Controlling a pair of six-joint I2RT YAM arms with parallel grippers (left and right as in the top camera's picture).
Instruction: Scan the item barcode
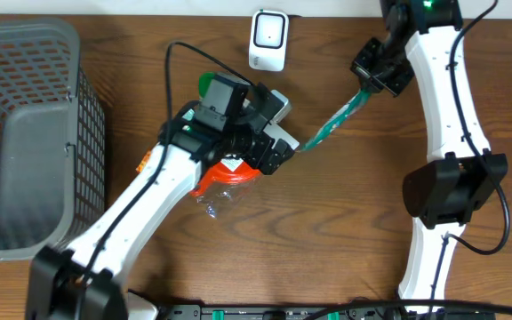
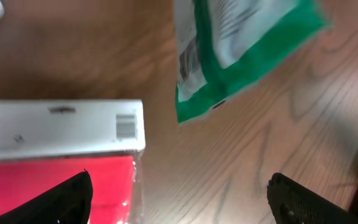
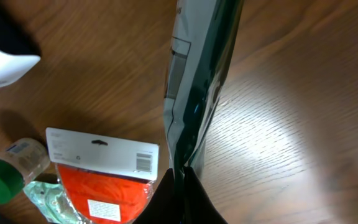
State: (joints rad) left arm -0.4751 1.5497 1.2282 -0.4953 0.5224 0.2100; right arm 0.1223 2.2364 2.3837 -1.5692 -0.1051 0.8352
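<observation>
A green and white pouch (image 1: 336, 124) hangs slanted above the table, and my right gripper (image 1: 369, 89) is shut on its upper end. In the right wrist view the fingers (image 3: 180, 186) pinch the pouch's edge (image 3: 197, 81). In the left wrist view the pouch (image 2: 241, 43) shows a barcode (image 2: 190, 62) on its white side. My left gripper (image 2: 179, 202) stands open just left of the pouch's lower end, nothing between its fingers (image 2: 73, 199). From overhead the left gripper (image 1: 278, 147) is above a red packet. The white scanner (image 1: 268, 39) stands at the back edge.
A red packet with a white header card (image 1: 225, 173) lies under the left arm, also shown in the wrist views (image 2: 61, 130) (image 3: 104, 180). A green-capped bottle (image 3: 5, 177) stands beside it. A grey basket (image 1: 25, 133) fills the left side.
</observation>
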